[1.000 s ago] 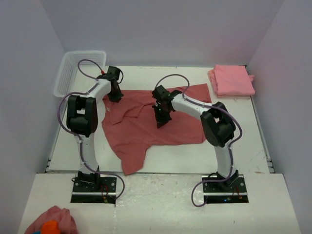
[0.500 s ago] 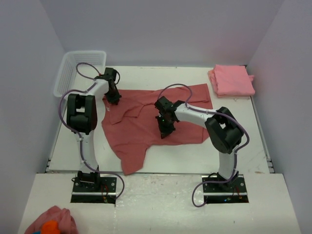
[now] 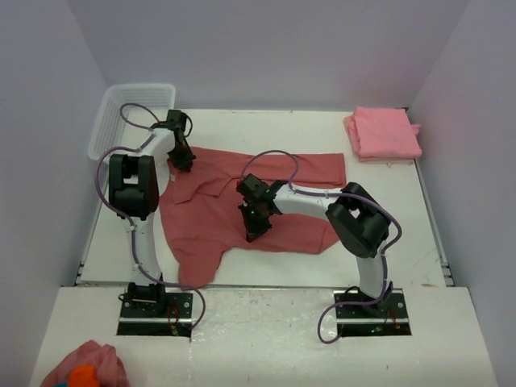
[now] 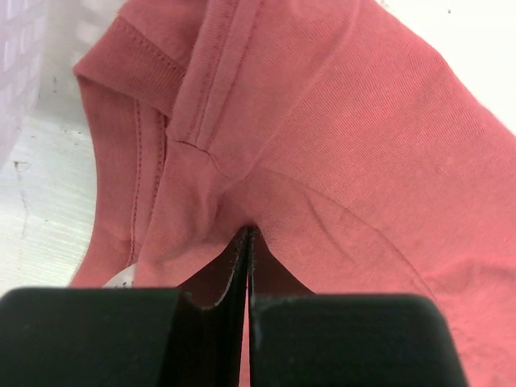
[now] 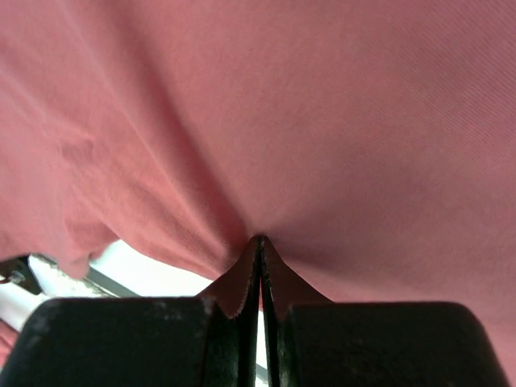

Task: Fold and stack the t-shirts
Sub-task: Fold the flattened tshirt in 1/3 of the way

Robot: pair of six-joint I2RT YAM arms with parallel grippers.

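Rose-red cotton of the t-shirt [image 3: 210, 218], spread across the table [image 3: 403, 226], sits pinched in both my left gripper [image 4: 248, 231] and right gripper [image 5: 258, 240], so I should pull low and evenly to avoid bunching.

- Plain, pale lavender-white walls [image 3: 266, 48] close me in at the back and on both sides.
- My white table [image 3: 266, 122] spans the booth from wall to wall.
- A white ledge [image 3: 266, 347] runs along its near edge.
- The light is soft and even.
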